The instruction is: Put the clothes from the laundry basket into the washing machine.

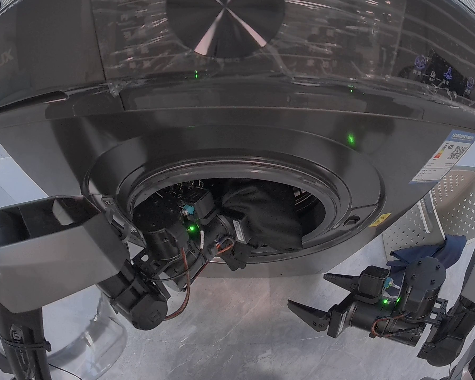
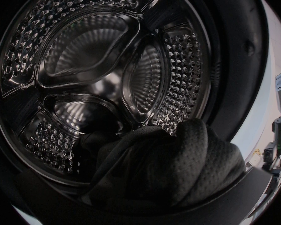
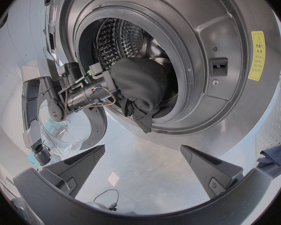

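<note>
A bunched black knitted garment (image 1: 264,212) sits in the round mouth of the dark grey front-loading washing machine (image 1: 237,133). Most of it is inside the opening, but a tail hangs out over the lower rim of the grey door seal (image 3: 175,116). The left gripper (image 3: 107,82) is at the mouth, against the garment. Its jaws pinch the cloth. Beyond lies the perforated steel drum (image 2: 93,63).

To finish this step well, the garment probably needs carrying deeper and releasing past the seal, so that no cloth trails over the rim.

The right gripper (image 1: 307,290) hangs low above the pale floor, jaws spread and holding nothing. Beside it stands a white perforated laundry basket (image 1: 454,196) with a dark blue cloth (image 1: 438,252) draped over its edge.
</note>
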Controlling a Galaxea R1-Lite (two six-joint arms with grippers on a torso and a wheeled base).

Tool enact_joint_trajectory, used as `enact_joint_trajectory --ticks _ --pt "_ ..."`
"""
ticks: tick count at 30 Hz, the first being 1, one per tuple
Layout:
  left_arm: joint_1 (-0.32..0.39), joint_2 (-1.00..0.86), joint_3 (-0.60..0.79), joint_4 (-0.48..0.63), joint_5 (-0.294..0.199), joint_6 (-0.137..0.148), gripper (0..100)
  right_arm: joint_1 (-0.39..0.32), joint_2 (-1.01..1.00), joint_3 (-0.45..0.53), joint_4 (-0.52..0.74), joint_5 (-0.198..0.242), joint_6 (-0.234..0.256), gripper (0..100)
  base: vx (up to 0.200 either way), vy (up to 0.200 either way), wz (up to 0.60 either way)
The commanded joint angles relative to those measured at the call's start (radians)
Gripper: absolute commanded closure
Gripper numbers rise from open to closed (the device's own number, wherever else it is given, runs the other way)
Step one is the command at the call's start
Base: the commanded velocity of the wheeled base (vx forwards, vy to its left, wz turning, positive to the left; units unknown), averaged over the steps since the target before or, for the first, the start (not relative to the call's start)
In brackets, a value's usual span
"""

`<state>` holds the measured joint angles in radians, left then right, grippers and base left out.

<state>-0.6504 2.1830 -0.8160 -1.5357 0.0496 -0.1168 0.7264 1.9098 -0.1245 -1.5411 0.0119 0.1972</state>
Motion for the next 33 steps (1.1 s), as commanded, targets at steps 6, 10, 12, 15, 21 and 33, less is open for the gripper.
enact_joint_trajectory --ticks 6,10,12,15,21,33 --pt "0.048 0.123 -0.193 0.043 0.024 -0.003 100 0.002 0.005 0.000 -0.001 0.000 0.001 0 0.000 0.000 0.00" --pt "0.049 0.139 -0.278 0.085 0.027 -0.004 100 0.002 0.005 0.000 -0.001 0.000 0.001 0 0.000 0.000 0.00" --pt "0.049 0.146 -0.310 0.112 0.027 -0.004 100 0.002 0.005 -0.006 -0.001 -0.003 0.001 0 0.000 0.000 0.00" --pt "0.049 0.167 -0.364 0.131 0.041 -0.004 100 0.001 0.000 -0.012 -0.001 -0.003 0.001 0 0.000 0.000 0.00" --pt "0.051 0.210 -0.470 0.172 0.062 -0.006 100 -0.001 -0.003 -0.012 -0.001 -0.004 0.001 0 0.000 0.000 0.00" --pt "0.100 0.219 -0.647 0.292 0.070 -0.015 100 -0.008 0.005 -0.021 -0.001 -0.003 0.001 0 0.000 0.000 0.00"
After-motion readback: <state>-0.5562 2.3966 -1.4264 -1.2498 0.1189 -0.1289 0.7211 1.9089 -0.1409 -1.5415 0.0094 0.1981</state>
